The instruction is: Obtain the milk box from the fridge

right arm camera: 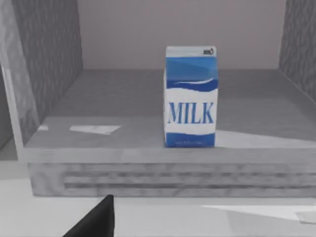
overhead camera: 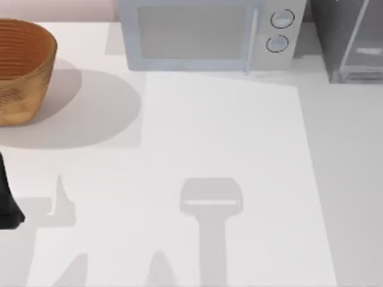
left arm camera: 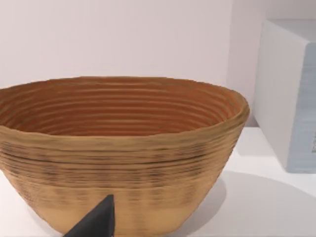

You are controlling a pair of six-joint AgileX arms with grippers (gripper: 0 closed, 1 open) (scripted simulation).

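The milk box (right arm camera: 190, 103) stands upright on the floor of the fridge (right arm camera: 173, 168), near its front edge, white and blue with MILK printed on it. Dark grey fridge walls rise on both sides of it, and nothing stands in front of the carton. My right gripper (right arm camera: 96, 222) is low in front of the fridge, a short way off the carton and apart from it. In the top view the fridge (overhead camera: 350, 42) sits at the back right corner. My left arm (overhead camera: 7, 200) is parked at the table's left edge, its gripper (left arm camera: 96, 222) facing the basket.
A white microwave (overhead camera: 203, 36) with two round knobs stands at the back middle, left of the fridge. A woven wicker basket (overhead camera: 21, 66) sits at the back left, also seen in the left wrist view (left arm camera: 118, 148).
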